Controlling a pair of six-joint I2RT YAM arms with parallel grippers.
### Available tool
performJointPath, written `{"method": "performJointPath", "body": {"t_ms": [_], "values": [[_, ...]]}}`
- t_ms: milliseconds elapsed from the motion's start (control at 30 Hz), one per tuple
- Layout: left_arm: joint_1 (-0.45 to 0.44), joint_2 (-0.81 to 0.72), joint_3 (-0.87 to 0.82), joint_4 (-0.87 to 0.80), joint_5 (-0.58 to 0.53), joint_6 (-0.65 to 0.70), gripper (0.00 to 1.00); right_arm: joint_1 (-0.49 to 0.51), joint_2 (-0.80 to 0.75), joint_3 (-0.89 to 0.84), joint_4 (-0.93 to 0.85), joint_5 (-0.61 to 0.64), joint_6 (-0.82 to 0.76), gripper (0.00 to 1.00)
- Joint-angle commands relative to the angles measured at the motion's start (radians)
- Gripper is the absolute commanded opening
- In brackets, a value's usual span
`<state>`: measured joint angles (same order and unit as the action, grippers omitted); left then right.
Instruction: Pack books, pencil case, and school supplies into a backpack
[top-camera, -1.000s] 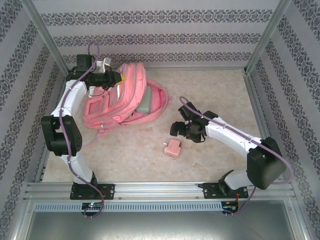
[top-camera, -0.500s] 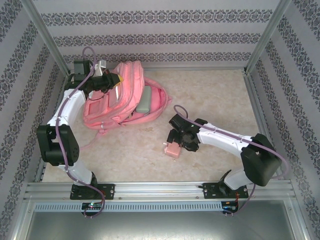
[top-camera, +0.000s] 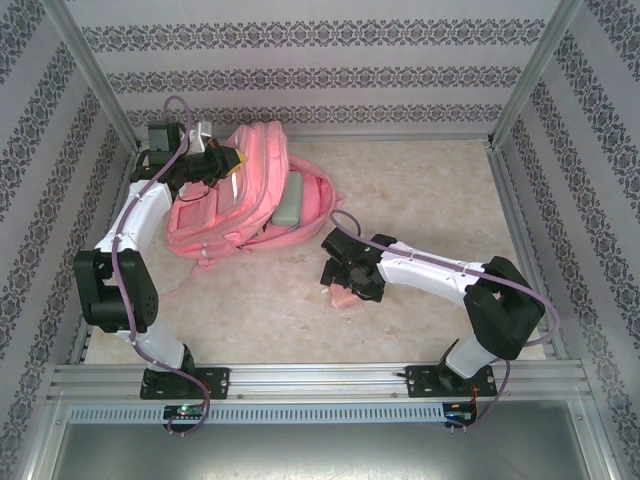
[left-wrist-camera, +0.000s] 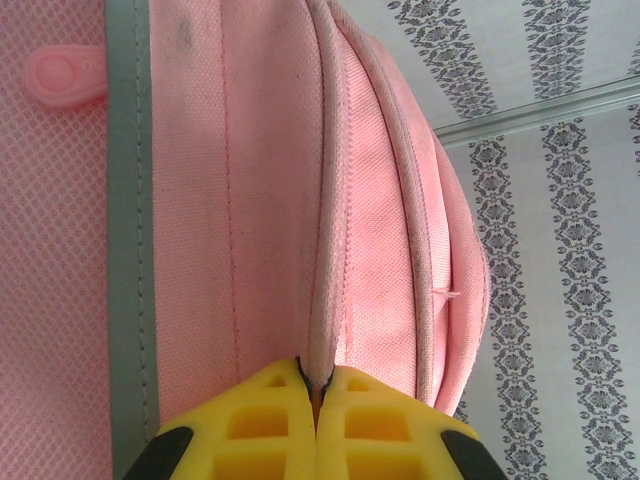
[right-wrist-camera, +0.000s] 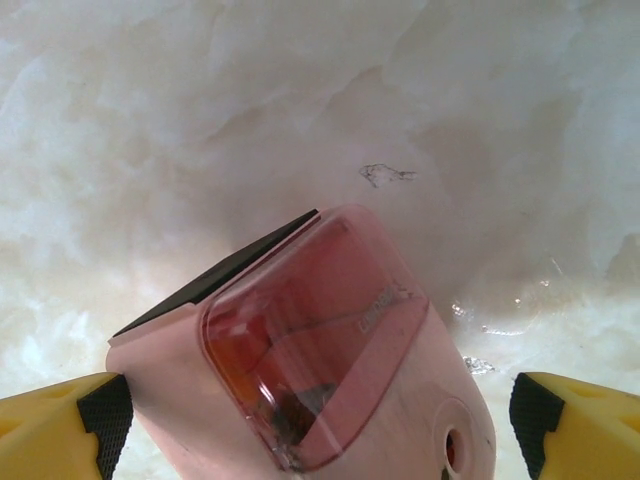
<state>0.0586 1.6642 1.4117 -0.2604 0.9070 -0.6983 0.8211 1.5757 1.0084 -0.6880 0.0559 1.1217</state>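
Tabletop (top-camera: 430, 200): pale beige, marbled stone pattern, matt. In the right wrist view the same surface (right-wrist-camera: 200, 110) looks cloudy white-beige and carries one small dark scribble mark (right-wrist-camera: 386, 176).

Back wall (top-camera: 320, 60): white paper with horizontal bands of dark floral ornament. Left wall (top-camera: 40, 200) and right wall (top-camera: 600, 200) have the same paper.

Aluminium posts, left (top-camera: 88, 70) and right (top-camera: 534, 75), rise at the back corners. A metal bar (top-camera: 400, 128) runs along the foot of the back wall.

Near edge: an extruded aluminium rail (top-camera: 320, 378) spans the width. Just below it is a slotted strip (top-camera: 320, 412), then a plain grey metal sheet (top-camera: 300, 450).

Left wrist view: banded wallpaper (left-wrist-camera: 570, 280), crossed by a metal bar (left-wrist-camera: 545, 110).
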Motion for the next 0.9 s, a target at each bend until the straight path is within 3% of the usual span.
{"method": "performJointPath", "body": {"t_ms": [0,533,667,867], "values": [[0.000,-0.025,0.005,0.039,-0.016,-0.017,0.00,0.006,-0.005,0.038,-0.059,0.034,-0.044,0.98],[-0.003,-0.018,0.013,0.030,-0.012,-0.017,0.00,-0.015,0.073,0.052,-0.047,-0.040,-0.236,0.96],[-0.005,-0.018,0.014,0.030,-0.011,-0.017,0.00,-0.009,0.094,0.062,-0.067,-0.008,-0.260,0.83],[-0.007,-0.018,0.008,0.044,-0.005,-0.030,0.00,-0.006,0.094,0.069,-0.082,0.026,-0.273,0.51]]}}
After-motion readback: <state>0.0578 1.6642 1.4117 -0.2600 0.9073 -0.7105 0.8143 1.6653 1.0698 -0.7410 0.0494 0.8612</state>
